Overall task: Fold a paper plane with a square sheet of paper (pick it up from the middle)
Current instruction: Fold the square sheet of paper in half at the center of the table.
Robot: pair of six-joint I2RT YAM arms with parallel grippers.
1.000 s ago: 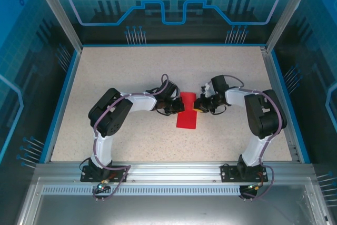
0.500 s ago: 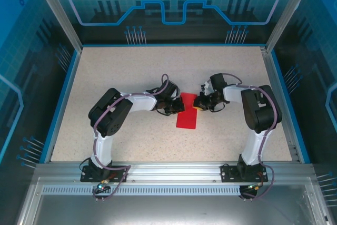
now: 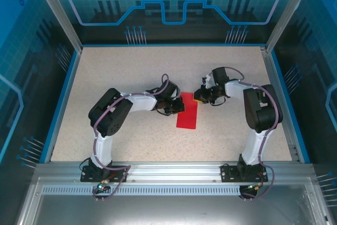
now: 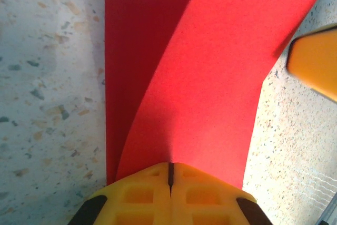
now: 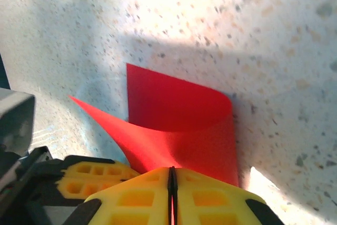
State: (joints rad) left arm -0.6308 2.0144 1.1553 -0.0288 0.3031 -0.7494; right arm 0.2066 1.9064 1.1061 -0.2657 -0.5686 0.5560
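One square sheet of paper [image 3: 187, 119], bright red, lies folded into a narrow double strip at the middle of the speckled table [image 3: 121, 72], and you have two grippers on it. Your left gripper [image 3: 180, 108] is clamped on the strip's left edge, jaws pressed together, the upper layer curling off the lower. Your right gripper [image 3: 198, 98] pinches the strip near its far right corner, jaws closed with red showing in the seam. Both arms reach inward, elbows out, wrists low, the grippers crowding each other across the strip. Blue panels [image 3: 174, 3] wall the table.
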